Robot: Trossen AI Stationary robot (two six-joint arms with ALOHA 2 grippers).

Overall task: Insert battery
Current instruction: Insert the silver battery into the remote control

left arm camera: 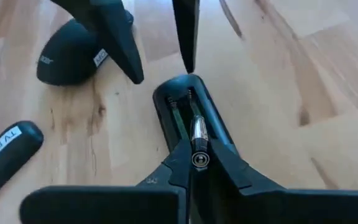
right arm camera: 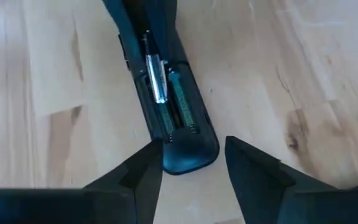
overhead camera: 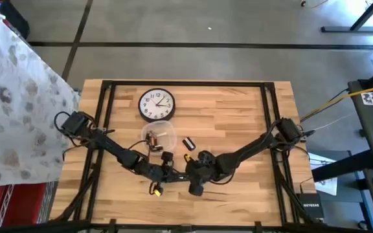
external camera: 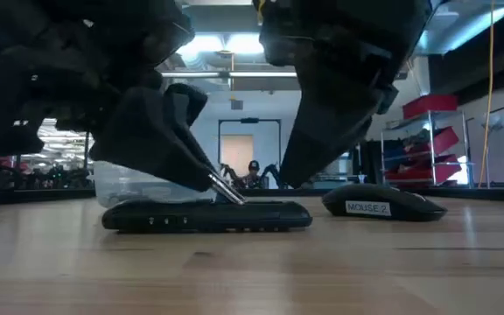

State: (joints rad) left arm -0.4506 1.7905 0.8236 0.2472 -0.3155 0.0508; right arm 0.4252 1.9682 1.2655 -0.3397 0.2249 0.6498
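Left hand point(left arm camera: 194, 163) is clamped on the battery point(right arm camera: 156, 78), angled into the open bay of the remote point(right arm camera: 178, 118) lying near the desk's point(overhead camera: 238, 110) front edge, while right hand point(right arm camera: 191, 165), fingers spread, straddles the remote's end, apparently to steady it.

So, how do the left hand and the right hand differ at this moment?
The left hand is shut on a battery, angling it into the open compartment of the remote; the right hand is open and holds nothing. The left hand is at one end of the remote, while the right hand's fingers straddle the opposite end, as if to steady it. Both are dark two-finger hands, low over the wooden table.
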